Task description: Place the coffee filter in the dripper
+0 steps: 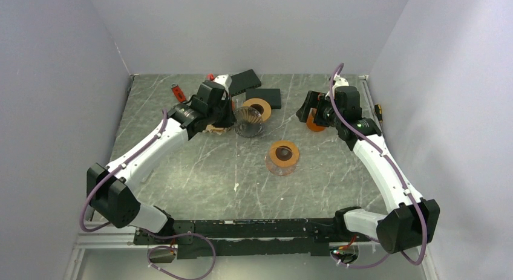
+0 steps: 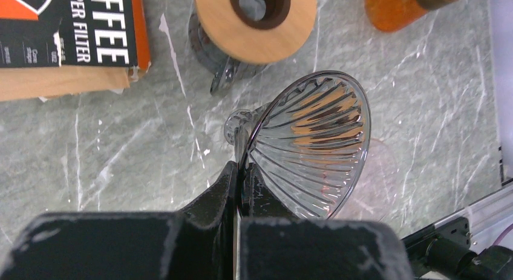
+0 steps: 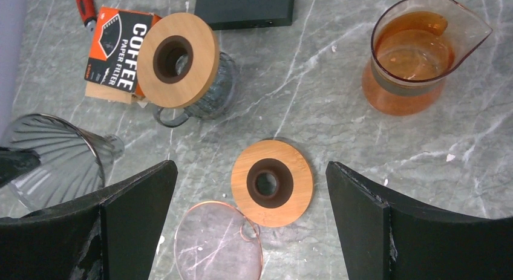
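**benchrat:** Where are you at with the filter job?

**me:** Early days. My left pincer (image 2: 239,177) is clamped shut on the rim of the glass dripper (image 2: 314,147), which is tilted with the mouth facing mostly up. It's off the table. My right pincer (image 3: 249,165) is spread wide with nothing in it. Its camera shows a wooden ring (image 3: 272,182) and a round glass lid (image 3: 218,244) between the fingers.

**benchrat:** And the filter?

**me:** No loose one anywhere I can see. The filter pack (image 3: 121,50) lies far left, just beside a glass stand with a wooden collar (image 3: 181,62). So I reckon the next move is getting the dripper upright and steady. Then the open pincer has to reach across to that pack and pinch out one paper. Thin stuff, probably fiddly.

**benchrat:** What's the setup like?

**me:** Grey marbled tabletop (image 1: 199,171), plain pale walls (image 1: 242,26) on three sides. There's a jug of orange liquid (image 3: 411,56) far right and a black block (image 3: 245,8) at the back.
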